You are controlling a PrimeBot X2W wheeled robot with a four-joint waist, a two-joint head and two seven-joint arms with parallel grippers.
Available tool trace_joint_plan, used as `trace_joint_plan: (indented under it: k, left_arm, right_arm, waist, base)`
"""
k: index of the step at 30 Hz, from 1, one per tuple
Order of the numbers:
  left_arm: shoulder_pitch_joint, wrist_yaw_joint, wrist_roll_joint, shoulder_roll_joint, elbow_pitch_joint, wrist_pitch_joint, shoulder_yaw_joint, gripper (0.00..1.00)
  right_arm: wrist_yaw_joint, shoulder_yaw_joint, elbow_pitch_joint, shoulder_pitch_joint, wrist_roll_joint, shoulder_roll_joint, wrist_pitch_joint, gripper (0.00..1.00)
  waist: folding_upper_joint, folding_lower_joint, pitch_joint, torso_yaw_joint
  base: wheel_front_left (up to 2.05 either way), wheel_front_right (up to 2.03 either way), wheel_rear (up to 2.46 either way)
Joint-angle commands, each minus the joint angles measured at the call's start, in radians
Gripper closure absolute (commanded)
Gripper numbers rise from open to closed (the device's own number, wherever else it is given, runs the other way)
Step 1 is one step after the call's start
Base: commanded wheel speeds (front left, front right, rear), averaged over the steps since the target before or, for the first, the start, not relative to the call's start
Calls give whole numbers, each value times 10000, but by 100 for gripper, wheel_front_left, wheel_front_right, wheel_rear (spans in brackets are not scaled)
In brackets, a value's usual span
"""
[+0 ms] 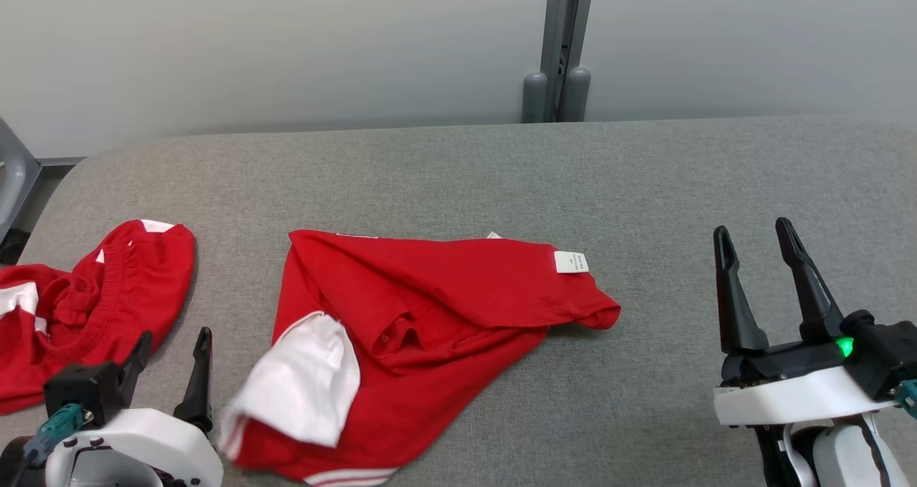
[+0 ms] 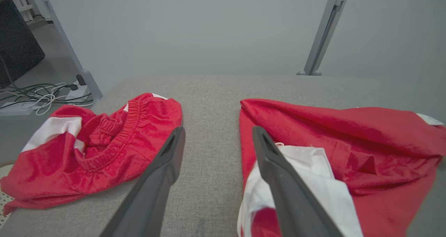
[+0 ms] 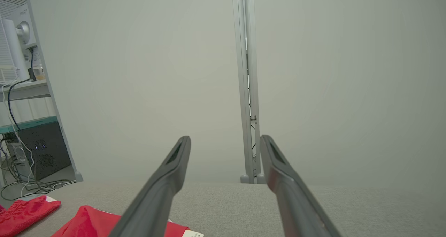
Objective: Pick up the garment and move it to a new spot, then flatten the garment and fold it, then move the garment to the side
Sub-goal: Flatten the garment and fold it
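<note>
The garment (image 1: 430,308) is a red shirt with white sleeve parts and a white label, lying crumpled in the middle of the grey padded table (image 1: 501,172). In the left wrist view the garment (image 2: 348,136) lies just right of my fingers. My left gripper (image 1: 175,334) stands open at the lower left, beside the garment's white sleeve, with bare table between its fingertips (image 2: 218,129). My right gripper (image 1: 751,226) is open at the lower right, well clear of the garment's right edge, and holds nothing (image 3: 224,137). A corner of the garment (image 3: 87,223) shows low in the right wrist view.
A second red piece with an elastic waistband and white patches (image 1: 93,293) lies bunched at the table's left edge (image 2: 97,143). A grey post (image 1: 562,43) rises behind the table. Cables (image 2: 41,97) lie on the floor to the left.
</note>
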Motion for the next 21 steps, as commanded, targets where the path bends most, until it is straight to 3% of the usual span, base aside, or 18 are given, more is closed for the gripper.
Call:
trace_joint_plan:
  k: [1,9,13,21]
  left_arm:
    - [-68,156,59,-105,-294,-259,81,0]
    - [-6,433,302,-394,-850,-1497,207,0]
    - [-33,305,312,-660,-670,-2280,76,0]
    - [-124,211,227,-793,-324,-2389,-132,0]
  right_arm:
    - [1,5,-8,115,68,-56,-2,0]
    - [1,34,-5,90,143,-56,-2,0]
    - [1,196,169,141,171,-56,-2,0]
    - [1,651,501,6,97,-54,-2,0]
  waist:
    - [0,0,-12,10]
    - [0,0,-40,-59]
    - [0,0,-46,-89]
    - [0,0,-119,60]
  base:
    - [0,0,0]
    - [0,0,0]
    - [0,0,0]
    - [0,0,0]
